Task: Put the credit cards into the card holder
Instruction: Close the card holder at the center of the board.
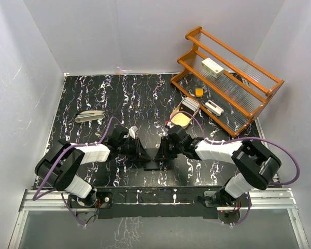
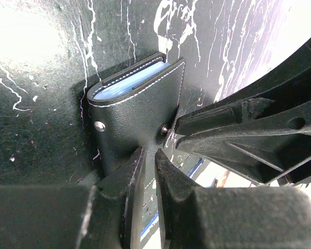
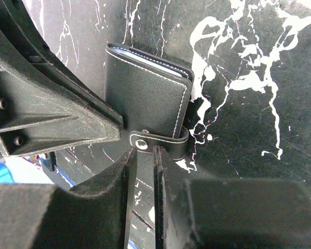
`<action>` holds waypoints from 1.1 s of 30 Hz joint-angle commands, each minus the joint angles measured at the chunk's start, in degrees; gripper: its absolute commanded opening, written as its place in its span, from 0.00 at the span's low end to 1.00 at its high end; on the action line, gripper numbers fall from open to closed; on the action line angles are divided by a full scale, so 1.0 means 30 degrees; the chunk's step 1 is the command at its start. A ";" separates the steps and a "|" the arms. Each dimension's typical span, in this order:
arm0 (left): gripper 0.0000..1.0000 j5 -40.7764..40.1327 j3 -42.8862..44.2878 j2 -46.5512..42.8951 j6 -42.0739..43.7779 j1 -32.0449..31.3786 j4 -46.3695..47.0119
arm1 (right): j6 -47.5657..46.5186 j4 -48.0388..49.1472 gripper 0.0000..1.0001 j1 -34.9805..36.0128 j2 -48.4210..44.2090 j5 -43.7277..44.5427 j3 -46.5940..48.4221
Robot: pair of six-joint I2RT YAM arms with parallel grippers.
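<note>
The card holder [image 2: 135, 111] [image 1: 151, 165], a black folded wallet with white stitching, lies at the table's near middle, between both grippers. Pale blue-white credit card edges [image 2: 128, 84] show inside its far open side, and as a thin line in the right wrist view [image 3: 145, 55]. Its snap strap [image 3: 158, 139] wraps round the near edge. My left gripper [image 2: 149, 155] has its jaws almost together at the holder's near edge. My right gripper [image 3: 144, 151] has its jaws almost together right at the strap's snap. Each gripper's fingers show in the other's wrist view.
A cream oval-ended tray [image 1: 182, 118] lies just beyond the right gripper. A wooden rack [image 1: 233, 78] at the back right holds a white box with a red mark [image 1: 212, 67]. A grey object [image 1: 89, 116] lies at the left. The table's front edge is close in front of the holder.
</note>
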 commanded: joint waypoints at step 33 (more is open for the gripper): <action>0.16 -0.1219 -0.0545 0.0426 0.0406 -0.0363 -0.0641 | -0.0833 -0.3614 0.07 0.0332 0.2121 0.1678 0.2529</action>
